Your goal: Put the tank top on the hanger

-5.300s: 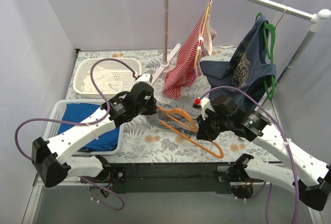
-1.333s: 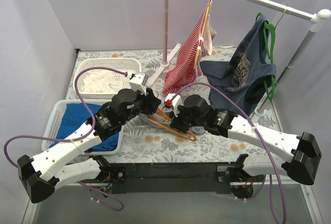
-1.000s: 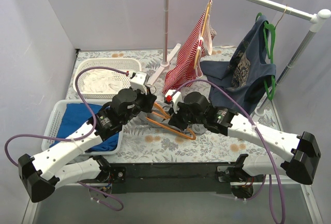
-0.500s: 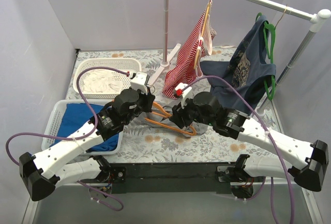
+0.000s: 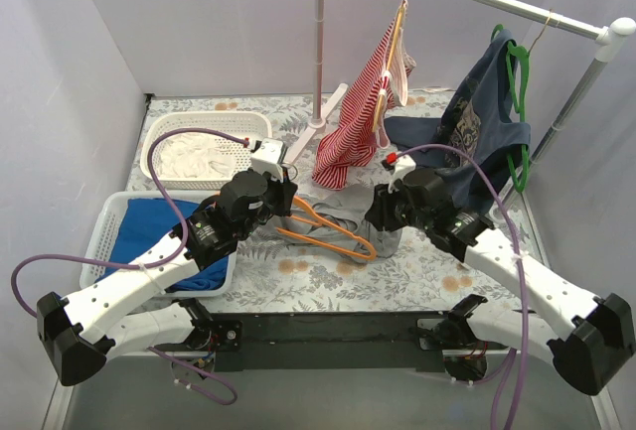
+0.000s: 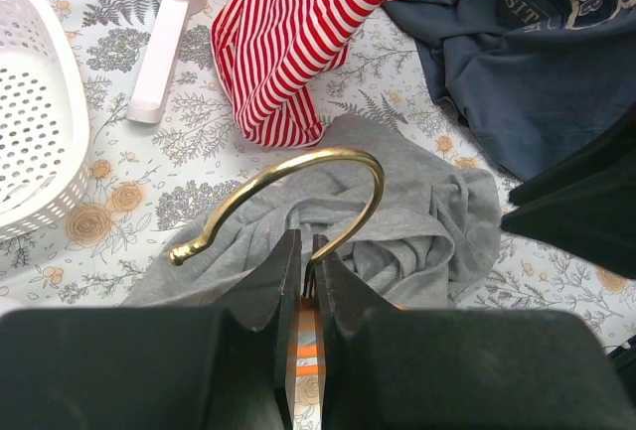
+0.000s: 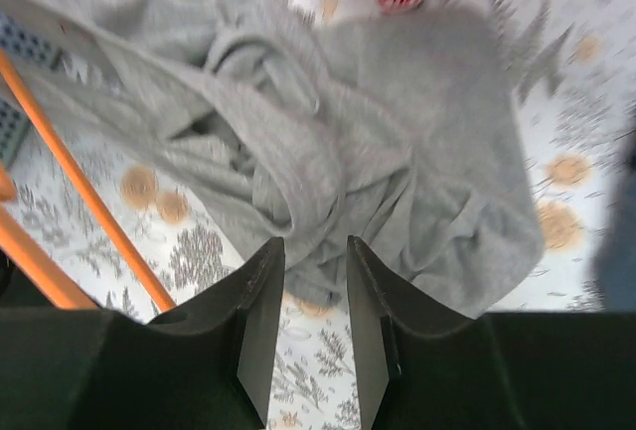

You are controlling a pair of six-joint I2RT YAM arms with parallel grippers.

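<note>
Finding: the left gripper (image 6: 308, 263) is clamped tight on the neck of the hanger (image 5: 333, 238), just under its curved brass hook (image 6: 328, 164). The thin orange plastic arms slant partly over the tank top (image 7: 397, 132), which lies crumpled on the floral table cover (image 5: 298, 276) between the two arms, near the striped top (image 6: 298, 43). The right gripper (image 7: 313, 276) hangs over the grey folds, jaws narrowly parted, holding nothing. I judge the step in hand to be threading. Next I need a pinch on a strap or neck edge. The fabric is soft, limp and bunched, so edges are hard to single out
</note>
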